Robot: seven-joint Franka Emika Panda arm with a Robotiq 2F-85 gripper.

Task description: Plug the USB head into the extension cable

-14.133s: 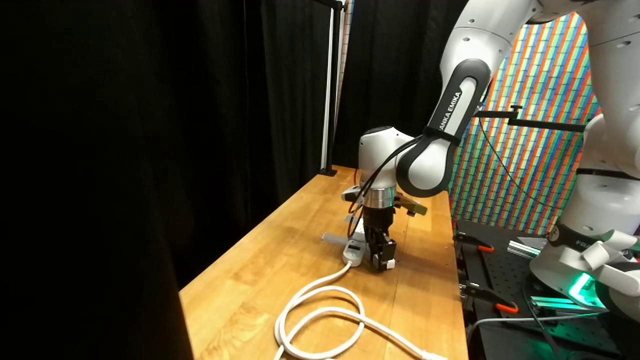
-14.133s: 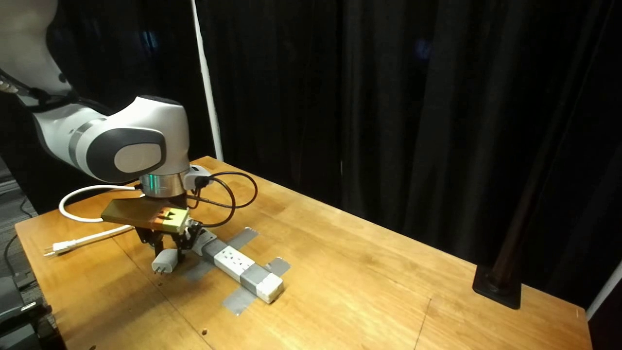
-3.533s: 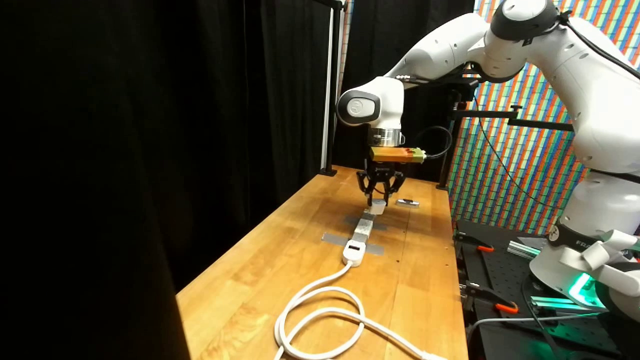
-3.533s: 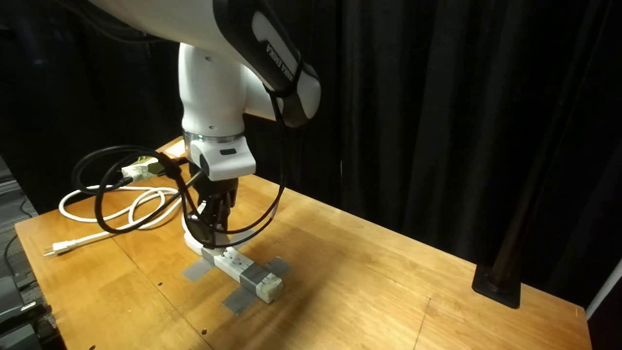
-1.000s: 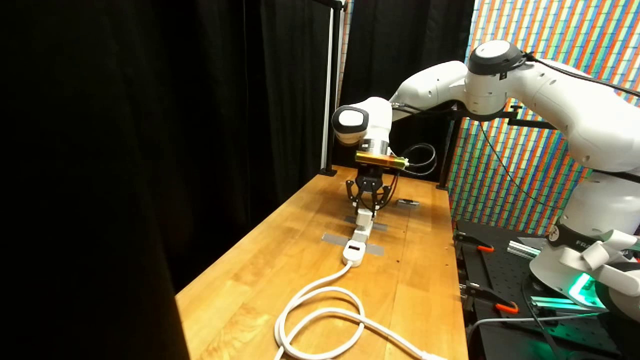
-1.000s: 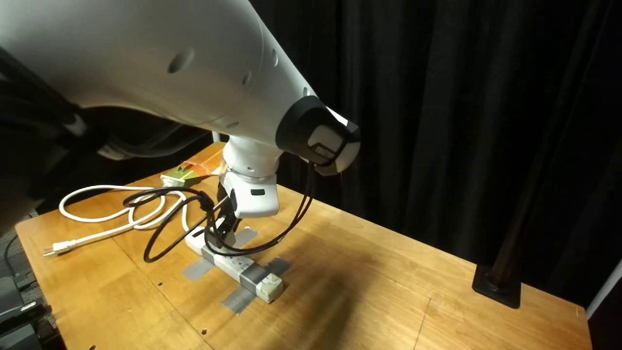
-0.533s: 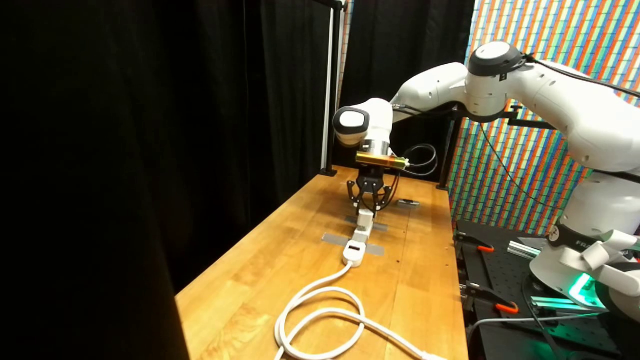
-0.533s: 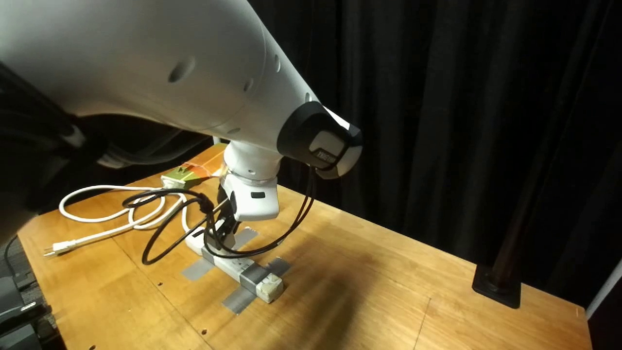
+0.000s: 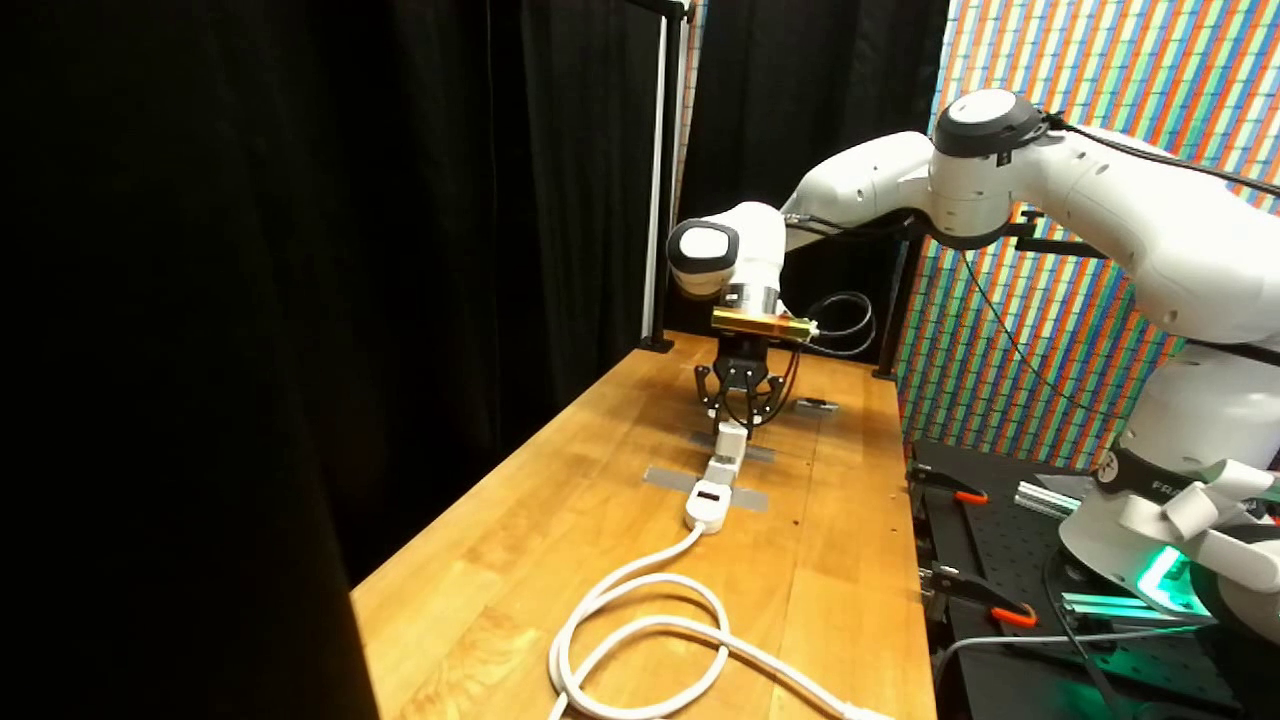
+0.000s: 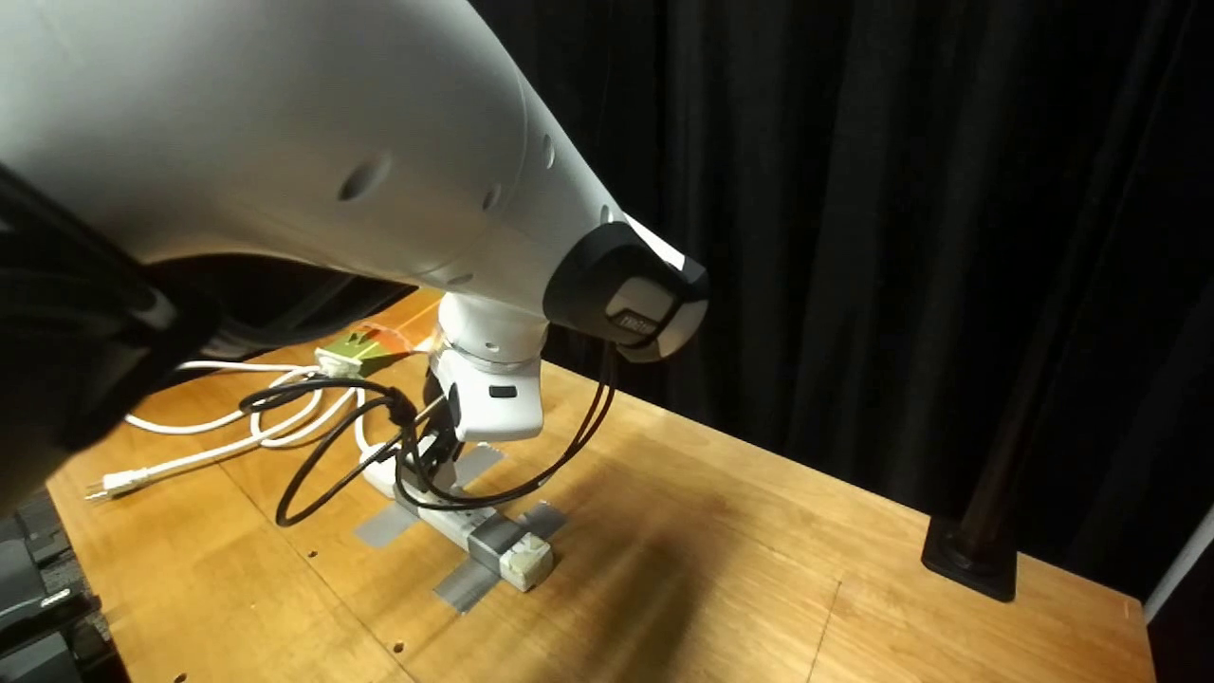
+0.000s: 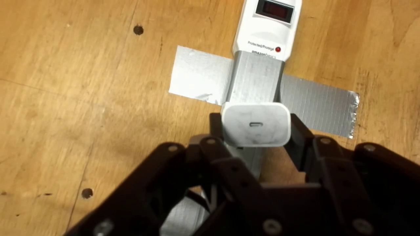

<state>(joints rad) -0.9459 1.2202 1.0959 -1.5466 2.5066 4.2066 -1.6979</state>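
Note:
The USB head (image 11: 256, 124) is a small white charger block with one port in its top face. My gripper (image 9: 733, 428) is shut on it, with one finger on each side, as the wrist view also shows. The head (image 9: 731, 442) is over the sockets of the extension cable (image 9: 708, 507), a narrow white strip taped to the table. The strip also shows in an exterior view (image 10: 526, 562) and in the wrist view (image 11: 267, 29), with its small display. The head hides the sockets below it. The prongs are hidden, and I cannot tell whether they touch the strip.
Grey tape (image 11: 203, 75) crosses the strip. The white cord (image 9: 640, 620) lies in loops on the wooden table (image 9: 500, 560). Black cables (image 10: 313, 446) hang from my wrist near the strip. A small grey object (image 9: 815, 406) lies farther back. A black stand base (image 10: 969, 558) is at the edge.
Earlier my gripper held the head beside the strip; the wrist has since turned and carried it over the strip. In the last second the arm has sunk slightly, with the head still held.

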